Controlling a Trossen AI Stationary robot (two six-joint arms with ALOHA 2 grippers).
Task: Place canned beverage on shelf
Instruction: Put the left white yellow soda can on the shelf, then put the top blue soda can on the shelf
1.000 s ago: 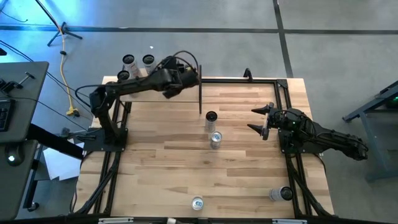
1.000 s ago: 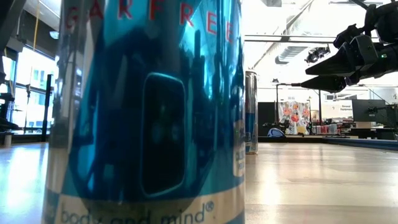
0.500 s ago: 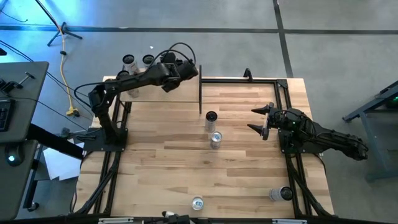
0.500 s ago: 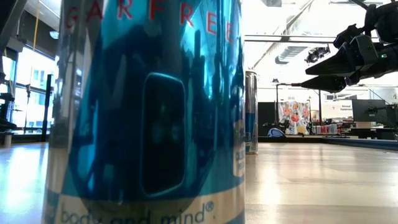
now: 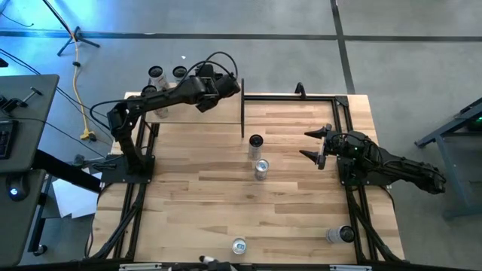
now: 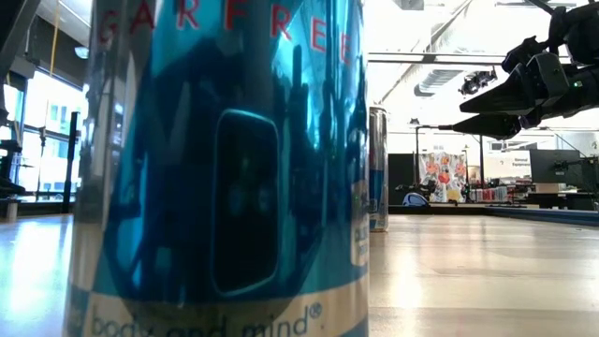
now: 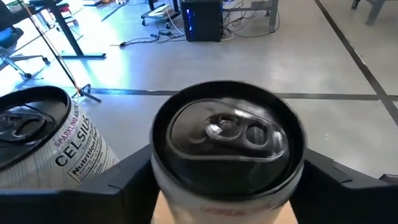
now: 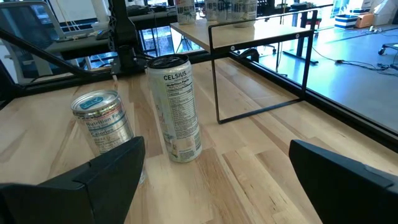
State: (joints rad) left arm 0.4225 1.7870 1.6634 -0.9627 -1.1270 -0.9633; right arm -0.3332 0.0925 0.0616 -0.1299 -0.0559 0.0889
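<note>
The left claw (image 5: 213,81) reaches over the shelf (image 5: 218,114) at the desk's far left corner, arm stretched long and high. A black-topped can (image 7: 227,138) sits between its fingers; whether they clamp or are letting go, I cannot tell. The right claw (image 5: 315,145) waits right of the shelf, fingers apart, empty.

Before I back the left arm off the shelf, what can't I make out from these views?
- Left pincer, high view: its arm covers the fingers and the can between them.
- Can, left wrist view: its base is cut off, so contact with the shelf is unclear.
- Low view: a near can blocks most of the table.
</note>
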